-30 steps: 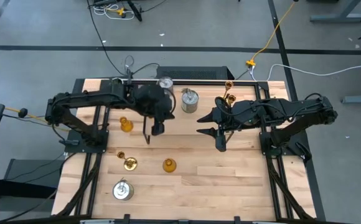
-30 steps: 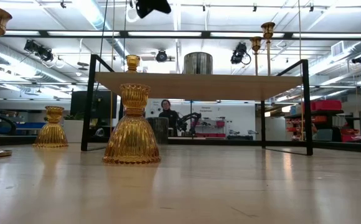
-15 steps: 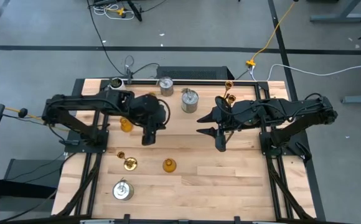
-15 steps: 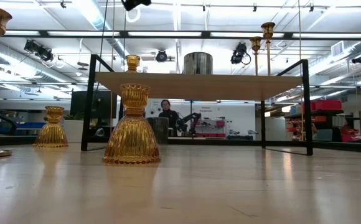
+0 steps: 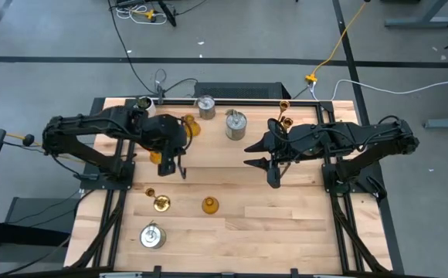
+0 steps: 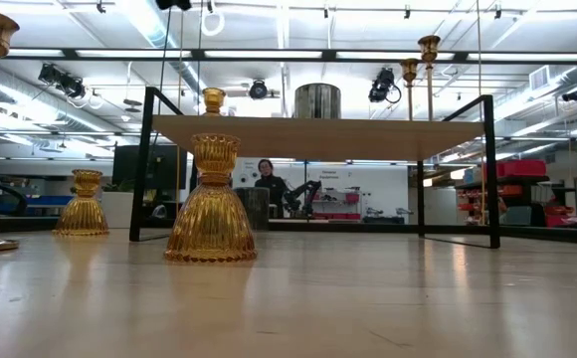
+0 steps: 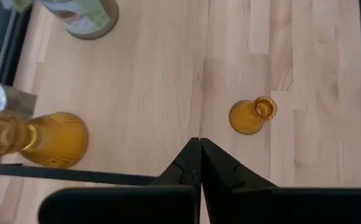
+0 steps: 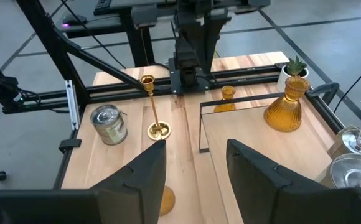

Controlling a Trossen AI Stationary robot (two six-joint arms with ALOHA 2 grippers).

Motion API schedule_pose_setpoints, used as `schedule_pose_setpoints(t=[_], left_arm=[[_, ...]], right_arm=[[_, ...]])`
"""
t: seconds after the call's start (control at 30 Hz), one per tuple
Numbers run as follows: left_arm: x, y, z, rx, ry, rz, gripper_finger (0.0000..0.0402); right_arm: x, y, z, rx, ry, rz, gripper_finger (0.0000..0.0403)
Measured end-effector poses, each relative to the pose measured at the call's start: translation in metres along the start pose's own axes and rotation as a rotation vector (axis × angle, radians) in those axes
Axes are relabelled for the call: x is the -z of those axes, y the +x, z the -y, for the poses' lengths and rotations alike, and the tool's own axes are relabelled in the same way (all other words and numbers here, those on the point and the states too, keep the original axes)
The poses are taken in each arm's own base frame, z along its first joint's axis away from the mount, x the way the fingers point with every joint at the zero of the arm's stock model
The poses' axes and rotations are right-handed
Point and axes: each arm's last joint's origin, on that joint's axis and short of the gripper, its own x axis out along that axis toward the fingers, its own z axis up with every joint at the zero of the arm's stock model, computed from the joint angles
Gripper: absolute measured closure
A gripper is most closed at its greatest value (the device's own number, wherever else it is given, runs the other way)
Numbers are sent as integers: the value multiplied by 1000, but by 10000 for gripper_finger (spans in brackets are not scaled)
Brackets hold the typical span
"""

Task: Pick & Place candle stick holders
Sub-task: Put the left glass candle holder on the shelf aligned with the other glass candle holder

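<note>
The left end effector [image 5: 179,167] hangs clenched and empty over the tabletop [image 5: 301,224], fingers pressed together in the left wrist view, nothing between them. The right end effector [image 5: 264,170] waits near the tabletop's middle with its fingers parted and nothing held. The holders are spread about: on the rack [image 5: 249,101] at the back stand an amber holder [image 5: 191,126], one silver can [image 5: 205,106] [image 5: 235,124] and two brass sticks [image 5: 285,114]; on the bare tabletop are an amber holder [image 5: 156,155] just beside the left end effector, a brass one [image 5: 160,202], another amber one [image 5: 209,205] and a silver can [image 5: 151,235] toward the front. The relation that matters for the next pick is the left end effector against the small amber holder [image 7: 253,116] seen ahead of its fingertips in the left wrist view: probably the front amber one, it stands upright, its long axis vertical, its open mouth facing the camera, well apart from the fingers and off to one side of their line. The left arm looks the nearer to the loose holders, so I judge the pick is its job; it would have to spread its fingers first, shift sideways to centre on the neck, then come down.
</note>
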Motion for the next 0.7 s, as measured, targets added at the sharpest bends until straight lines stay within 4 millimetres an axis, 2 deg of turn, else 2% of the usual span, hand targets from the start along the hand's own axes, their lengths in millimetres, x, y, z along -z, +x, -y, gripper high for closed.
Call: schedule_pose_setpoints(t=[0.2, 0.7], left_arm=[[3, -12, 0, 9, -25, 45, 395], [5, -12, 4, 25, -6, 34, 395]], right_arm=[[0, 0, 0, 0, 0, -1, 234], [0, 0, 0, -7, 4, -6, 234]])
